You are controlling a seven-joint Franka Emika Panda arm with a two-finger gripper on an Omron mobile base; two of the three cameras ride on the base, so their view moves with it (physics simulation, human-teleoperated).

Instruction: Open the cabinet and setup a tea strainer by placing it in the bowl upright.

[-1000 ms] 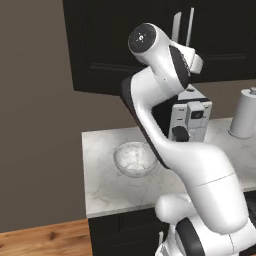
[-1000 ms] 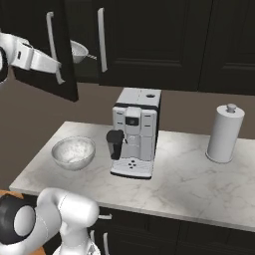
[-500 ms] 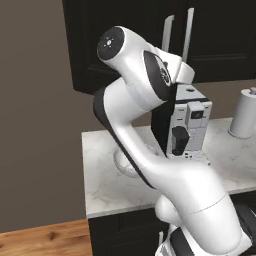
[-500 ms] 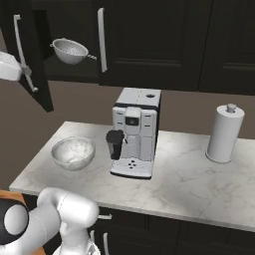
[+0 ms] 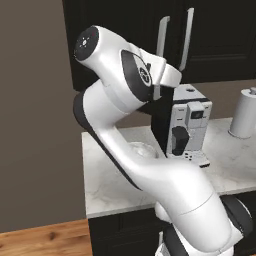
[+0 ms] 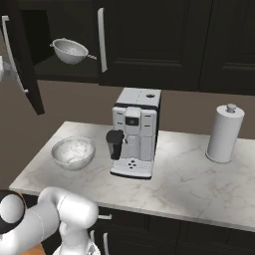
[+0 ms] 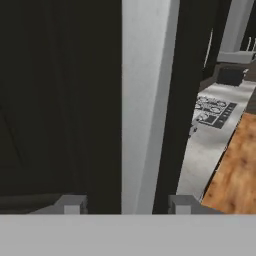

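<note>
- Where the right base view looks up at the cabinet (image 6: 149, 40), its left door (image 6: 25, 64) stands swung open toward the camera, the slim silver handle (image 6: 14, 55) running down its edge.
- Inside the opened compartment sits the tea strainer (image 6: 69, 51), a round silver mesh basket with its thin handle pointing right toward the neighbouring closed door.
- On the marble counter (image 6: 189, 184) below, the bowl (image 6: 73, 152) rests near the left end, just beside the coffee machine (image 6: 134, 132) and apart from it.
- A paper towel roll (image 6: 225, 133) stands upright well to the right of the machine.
- From the hand camera, the gripper (image 7: 123, 204) has its two fingertips (image 7: 72, 204) set apart, one on each side of the door handle (image 7: 145, 100), which runs between them against the dark door panel.
- Whether the fingertips actually touch the bar, I cannot tell.
- Seen from the left base camera, the arm's white links cover most of the bowl (image 5: 142, 149), leaving only part of its rim visible on the counter.
</note>
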